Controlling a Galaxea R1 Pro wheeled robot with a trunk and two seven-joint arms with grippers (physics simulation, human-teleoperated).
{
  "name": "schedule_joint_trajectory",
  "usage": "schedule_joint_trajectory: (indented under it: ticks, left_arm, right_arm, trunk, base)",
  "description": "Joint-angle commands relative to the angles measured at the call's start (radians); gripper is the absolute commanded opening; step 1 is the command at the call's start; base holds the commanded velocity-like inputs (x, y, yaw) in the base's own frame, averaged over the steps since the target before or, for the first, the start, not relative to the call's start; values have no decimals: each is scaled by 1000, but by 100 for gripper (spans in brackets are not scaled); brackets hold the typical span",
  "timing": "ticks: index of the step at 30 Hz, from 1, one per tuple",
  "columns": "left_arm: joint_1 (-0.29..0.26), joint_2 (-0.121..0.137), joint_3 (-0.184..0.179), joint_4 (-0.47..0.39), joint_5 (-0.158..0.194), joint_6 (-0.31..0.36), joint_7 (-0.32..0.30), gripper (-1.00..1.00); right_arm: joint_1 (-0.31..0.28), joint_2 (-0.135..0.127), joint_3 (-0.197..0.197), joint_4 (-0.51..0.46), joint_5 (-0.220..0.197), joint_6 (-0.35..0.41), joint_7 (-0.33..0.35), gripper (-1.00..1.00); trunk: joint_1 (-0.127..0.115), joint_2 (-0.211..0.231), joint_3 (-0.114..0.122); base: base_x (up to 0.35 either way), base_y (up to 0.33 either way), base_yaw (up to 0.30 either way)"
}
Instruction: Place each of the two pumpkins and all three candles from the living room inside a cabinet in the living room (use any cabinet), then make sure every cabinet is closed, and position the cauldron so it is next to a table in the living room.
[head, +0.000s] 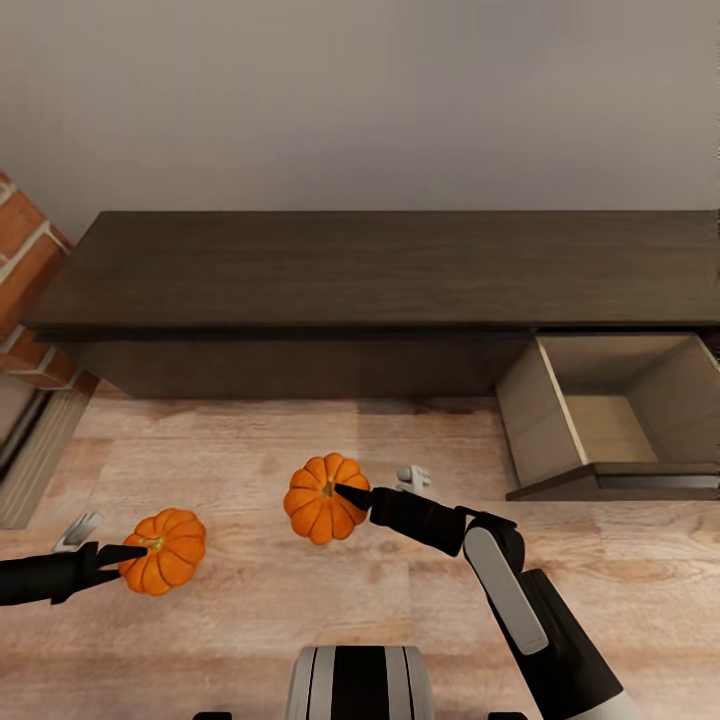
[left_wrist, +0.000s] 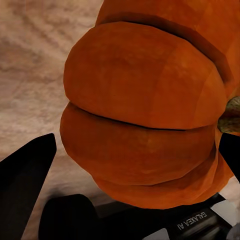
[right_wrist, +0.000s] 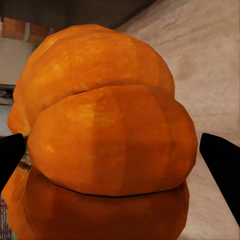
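Left tool (head: 128, 555) clenched on the left pumpkin (head: 163, 550), black fingers pinching at the stem, held above the wood plank floor (head: 250, 600) low at the left of the head view. In the left wrist view, that pumpkin (left_wrist: 145, 115) bulging between two dark fingertips (left_wrist: 25, 175), ribbed orange skin up close, brownish stem (left_wrist: 230, 116) at the edge, pale floor behind. Small pale clip-like object (head: 80, 528) just by the left arm; cannot tell what it is. Brick fireplace corner (head: 25, 250) at the far left, touching the end of the cabinet.

Farther right, second pumpkin (head: 325, 497) near the middle of the floor, grasped by the right tool (head: 345, 493), one finger tip laid across the stem, black forearm reaching in from the lower right. In the right wrist view, same pumpkin (right_wrist: 110, 130) sitting between two black fingertips (right_wrist: 222, 165), floor and a strip of brick beyond. Small pale part (head: 413, 477) on the right arm's wrist.

Long dark-brown cabinet (head: 380, 265) against the grey wall, across the whole width. At its right end, one drawer (head: 610, 425) pulled out over the floor, pale tan inside, well apart from both pumpkins.
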Motion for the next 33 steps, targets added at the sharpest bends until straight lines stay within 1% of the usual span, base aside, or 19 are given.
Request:
schedule_joint_trajectory:
  ticks: [1,6,8,9,11,13,16,17,21,24,29,33]
  left_arm:
    - [-1,1,-3,1,3,4,-2,-100]
    - [-1,6,-2,1,2,16,-2,-100]
    - [-1,7,-4,-1,0,19,-2,-100]
    - [-1,7,-4,-2,-2,20,-2,-100]
    - [-1,7,-5,-3,-20,23,-3,-100]
    - [-1,7,-5,-4,-56,24,-4,-100]
    - [-1,9,-5,-3,-78,24,-5,-100]
    - [-1,21,-5,-3,-87,24,-5,-100]
    - [-1,35,-5,-3,-88,25,-5,-100]
    - [-1,41,-5,-2,-88,25,-5,-100]
    - [-1,43,-5,-2,-88,25,-5,-100]
    - [-1,43,-5,-3,-88,25,-5,-100]
  right_arm:
    - [0,1,0,0,3,5,0,-100]
    - [0,1,2,3,-9,12,-51,-100]
    - [0,6,2,3,-17,41,-71,-100]
    - [0,13,3,2,-20,55,-76,-100]
    - [0,28,3,1,-23,76,-91,-100]
    - [0,37,3,2,-25,85,-119,-100]
    - [0,41,3,3,-27,88,-136,-100]
    - [0,43,3,9,-28,89,-142,-100]
    - [0,43,3,45,-28,85,-143,-100]
    - [0,44,3,54,-28,83,-143,-100]
    - [0,44,3,58,-28,85,-144,-100]
    - [0,44,3,59,-28,86,-144,-100]
  trunk:
    - [-1,0,3]
    - [-3,1,23]
    - [-4,2,30]
    - [-4,2,34]
    - [-5,2,42]
    - [-6,3,50]
    - [-7,4,61]
    - [-8,4,65]
    - [-10,5,81]
    - [-11,5,92]
    - [-13,7,112]
    - [-15,7,127]
  base:
    - [0,0,0]
    - [0,0,0]
    - [0,0,0]
    - [0,0,0]
    - [0,0,0]
    - [0,0,0]
    - [0,0,0]
    - [0,0,0]
    - [0,0,0]
    - [0,0,0]
    - [-3,0,0]
    - [-181,0,0]
